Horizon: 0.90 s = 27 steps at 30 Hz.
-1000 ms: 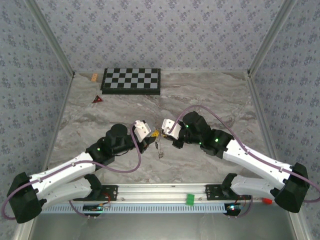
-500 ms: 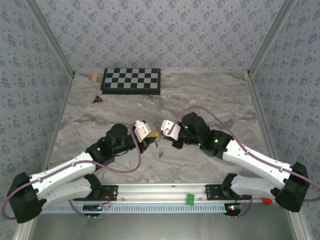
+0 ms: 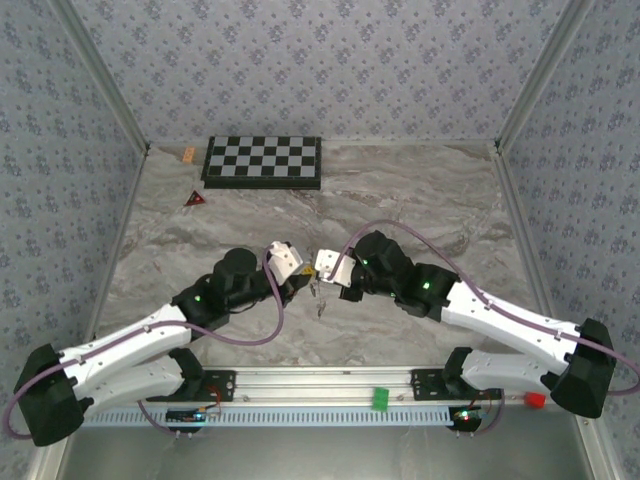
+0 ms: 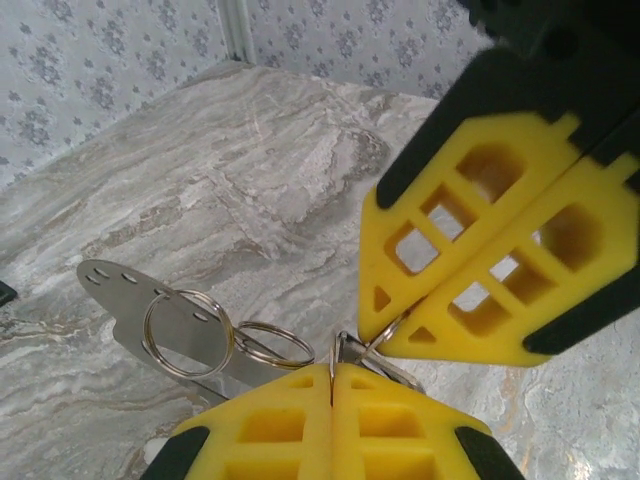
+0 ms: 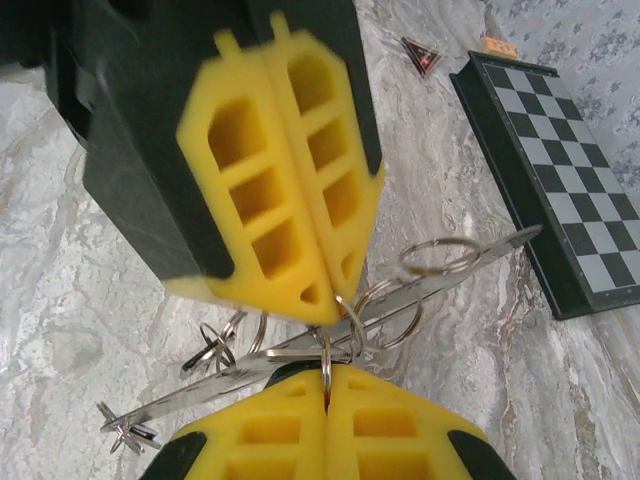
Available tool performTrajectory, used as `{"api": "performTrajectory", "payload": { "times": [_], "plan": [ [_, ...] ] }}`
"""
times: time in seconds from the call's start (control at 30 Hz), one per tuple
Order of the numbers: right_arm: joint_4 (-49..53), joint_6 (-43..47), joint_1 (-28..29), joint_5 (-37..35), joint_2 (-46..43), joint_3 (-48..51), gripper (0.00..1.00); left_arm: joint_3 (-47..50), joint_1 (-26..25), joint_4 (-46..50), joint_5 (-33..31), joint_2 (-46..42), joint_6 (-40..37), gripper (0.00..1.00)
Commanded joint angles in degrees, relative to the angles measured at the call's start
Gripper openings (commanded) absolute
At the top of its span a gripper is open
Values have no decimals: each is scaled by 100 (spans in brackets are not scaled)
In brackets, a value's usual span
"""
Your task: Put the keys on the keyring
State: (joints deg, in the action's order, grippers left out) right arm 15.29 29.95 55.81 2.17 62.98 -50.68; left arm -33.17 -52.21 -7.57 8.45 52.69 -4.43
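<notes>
Left arm [image 3: 130,350] and right arm [image 3: 510,322]: white link shells, black joint housings, green indicator lights [image 3: 432,283] lit. One purple cable [image 3: 281,318] runs along each arm. Left gripper [image 4: 332,378] and right gripper [image 5: 325,378]: yellow lattice-cut fingers [image 4: 400,425] on black carriers.
</notes>
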Motion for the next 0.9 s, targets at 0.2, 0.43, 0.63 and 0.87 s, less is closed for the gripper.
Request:
{"api": "performTrajectory", "payload": {
  "times": [0.2, 0.43, 0.63, 0.87],
  "plan": [
    [87, 107, 44, -208, 14, 52, 0, 57, -35, -495, -89, -391, 124, 0],
    [-46, 73, 41, -253, -100, 130, 0, 36, -40, -464, -89, -347, 127, 0],
    [-234, -38, -52, -93, -370, 245, 0, 29, -35, -455, 49, -301, 78, 0],
    [-457, -69, -90, -25, -497, 254, 0, -43, -38, -378, 217, -184, 73, 0]
  ]
}}
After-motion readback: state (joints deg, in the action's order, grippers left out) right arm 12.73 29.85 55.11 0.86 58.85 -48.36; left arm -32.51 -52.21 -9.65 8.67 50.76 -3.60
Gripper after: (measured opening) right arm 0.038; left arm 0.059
